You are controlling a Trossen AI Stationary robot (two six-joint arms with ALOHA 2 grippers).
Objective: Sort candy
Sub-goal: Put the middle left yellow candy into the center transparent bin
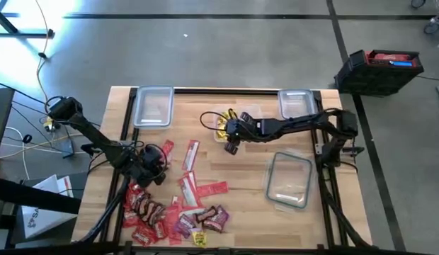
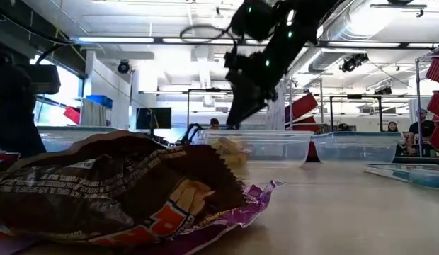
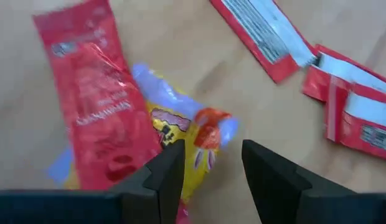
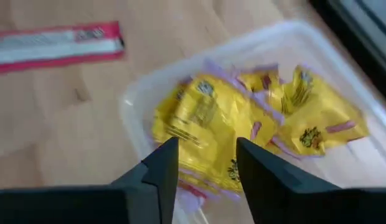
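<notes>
Wooden table (image 1: 241, 212) holds scattered candy (image 1: 177, 209); left hand (image 3: 211, 171) and right hand (image 4: 205, 162) both released

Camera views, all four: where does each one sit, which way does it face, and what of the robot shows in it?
High view: overhead, looking straight down on the table; both arms show, left gripper, right gripper.
Low view: at tabletop height, looking level across; one arm comes down from above.
Left wrist view: looks past open fingers at a yellow packet beside a red packet.
Right wrist view: looks past open fingers into a clear container of yellow packets.
Shared: that container also appears in the high view.
</notes>
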